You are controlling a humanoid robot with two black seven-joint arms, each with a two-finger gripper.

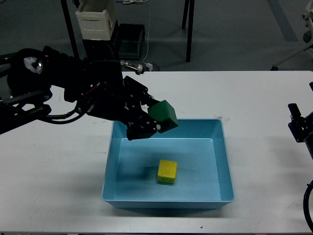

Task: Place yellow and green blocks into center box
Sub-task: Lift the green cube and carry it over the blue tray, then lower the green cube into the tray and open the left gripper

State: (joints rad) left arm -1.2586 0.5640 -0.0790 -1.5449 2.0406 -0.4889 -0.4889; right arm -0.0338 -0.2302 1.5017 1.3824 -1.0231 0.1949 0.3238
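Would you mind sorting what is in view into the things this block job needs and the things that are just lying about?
Belonging to the job:
- green block, held by the left gripper above the tray's far-left corner
- yellow block, lying inside the tray
- light-blue tray

Just lying about:
- cream box beyond the table
- dark bin beside it
- right gripper, idle at the table's right edge

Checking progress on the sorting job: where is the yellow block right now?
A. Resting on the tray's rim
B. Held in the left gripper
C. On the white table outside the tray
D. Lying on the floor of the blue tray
D: the yellow block lies on the floor of the blue tray, while the left gripper holds the green block.
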